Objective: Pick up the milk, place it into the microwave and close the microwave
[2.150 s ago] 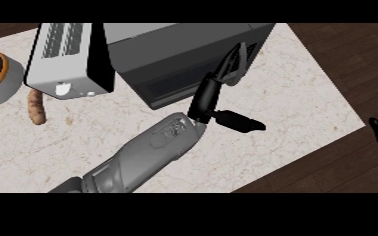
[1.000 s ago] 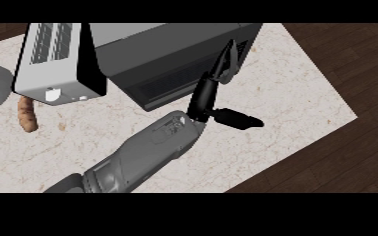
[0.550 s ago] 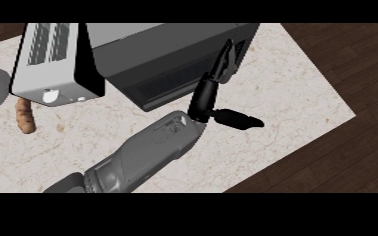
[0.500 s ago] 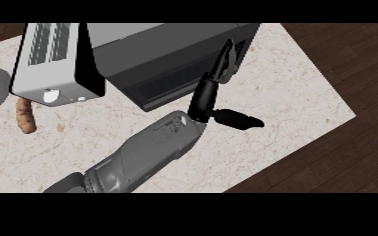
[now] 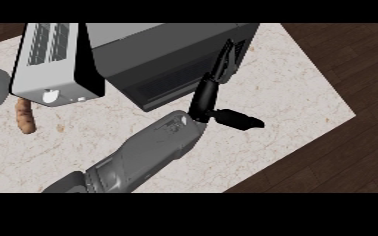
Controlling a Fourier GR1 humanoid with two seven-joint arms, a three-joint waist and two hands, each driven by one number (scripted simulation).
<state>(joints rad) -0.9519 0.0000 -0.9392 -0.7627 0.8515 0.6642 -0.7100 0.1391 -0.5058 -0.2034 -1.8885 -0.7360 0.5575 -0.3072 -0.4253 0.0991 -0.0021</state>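
we are pressing the straight, unclenched fingers of our right hand (image 5: 209,92) against the front of the microwave (image 5: 173,55), thumb splayed aside and grasping nothing; our left hand is not showing. the milk is not visible anywhere, so we are judging it to be inside already. the risk we are seeing is the fingers sliding off the door's right edge, leaving it ajar, or shoving the whole microwave toward the toaster (image 5: 52,62).

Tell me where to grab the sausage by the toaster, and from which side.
Grip the sausage at its middle, across its narrow width, coming from above. It lies flat on the counter, long and thin, with its far end by the toaster, so the long sides look easiest to pinch.
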